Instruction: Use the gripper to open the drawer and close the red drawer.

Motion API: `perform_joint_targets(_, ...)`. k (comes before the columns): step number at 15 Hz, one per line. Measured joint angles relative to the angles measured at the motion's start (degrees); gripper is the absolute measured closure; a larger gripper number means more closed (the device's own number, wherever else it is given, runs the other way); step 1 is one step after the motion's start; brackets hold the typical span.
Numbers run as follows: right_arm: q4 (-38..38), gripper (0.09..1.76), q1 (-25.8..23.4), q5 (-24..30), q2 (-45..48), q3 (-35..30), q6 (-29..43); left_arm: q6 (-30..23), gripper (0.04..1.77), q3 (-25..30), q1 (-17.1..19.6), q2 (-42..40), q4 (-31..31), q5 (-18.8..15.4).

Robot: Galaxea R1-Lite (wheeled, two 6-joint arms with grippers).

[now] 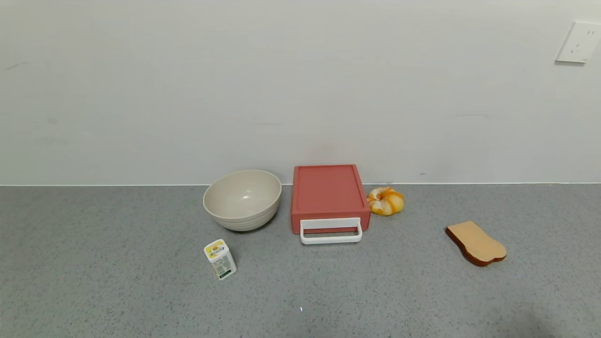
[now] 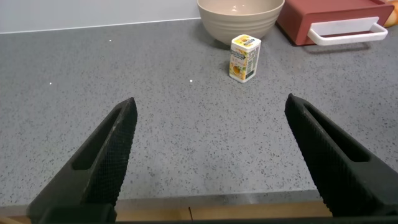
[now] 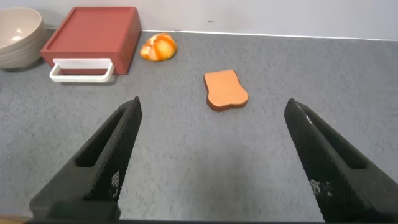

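Observation:
The salmon-red drawer box [image 1: 328, 192] stands against the back wall, shut, its white loop handle [image 1: 331, 231] facing the front. It also shows in the left wrist view [image 2: 329, 15] and the right wrist view [image 3: 93, 40]. Neither gripper shows in the head view. My left gripper [image 2: 210, 106] is open and empty, well above the table's near edge, far from the drawer. My right gripper [image 3: 212, 107] is open and empty over the grey table, with the drawer far ahead of it.
A beige bowl [image 1: 242, 199] stands just left of the drawer. A small white-and-yellow carton [image 1: 220, 259] stands in front of the bowl. An orange-and-white bun [image 1: 385, 201] lies right of the drawer. A toast slice [image 1: 475, 243] lies farther right. A wall socket [image 1: 578, 42] is upper right.

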State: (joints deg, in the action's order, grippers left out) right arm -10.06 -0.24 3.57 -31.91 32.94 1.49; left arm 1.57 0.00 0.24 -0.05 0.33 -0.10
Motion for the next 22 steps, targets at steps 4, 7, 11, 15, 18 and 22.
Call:
perform_joint_targets(4, -7.1, 0.15, 0.0, -0.5, 12.4, -2.5, 0.0, 0.0, 0.09, 0.0, 0.0, 0.0, 0.0, 0.0)
perform_joint_targets(7, -7.8, 0.15, 0.1, -0.8, 21.4, -6.2, 0.0, 0.0, 0.09, 0.0, 0.0, 0.0, 0.0, 0.0)
perform_joint_targets(11, -0.5, 0.15, 0.2, -1.1, 29.7, -13.9, -0.6, 0.0, 0.09, 0.0, 0.0, 0.0, 0.0, 0.0)
perform_joint_targets(15, 12.6, 0.15, 0.2, -2.1, 31.7, -25.7, -3.3, 0.0, 0.09, 0.0, 0.0, 0.0, 0.0, 0.0)
perform_joint_targets(18, 15.8, 0.15, 0.2, -2.7, 31.9, -31.8, -7.0, 0.0, 0.09, 0.0, 0.0, 0.0, 0.0, 0.0)
perform_joint_targets(22, 10.1, 0.15, 0.2, -2.5, 31.9, -32.8, -5.5, 0.0, 0.09, 0.0, 0.0, 0.0, 0.0, 0.0)
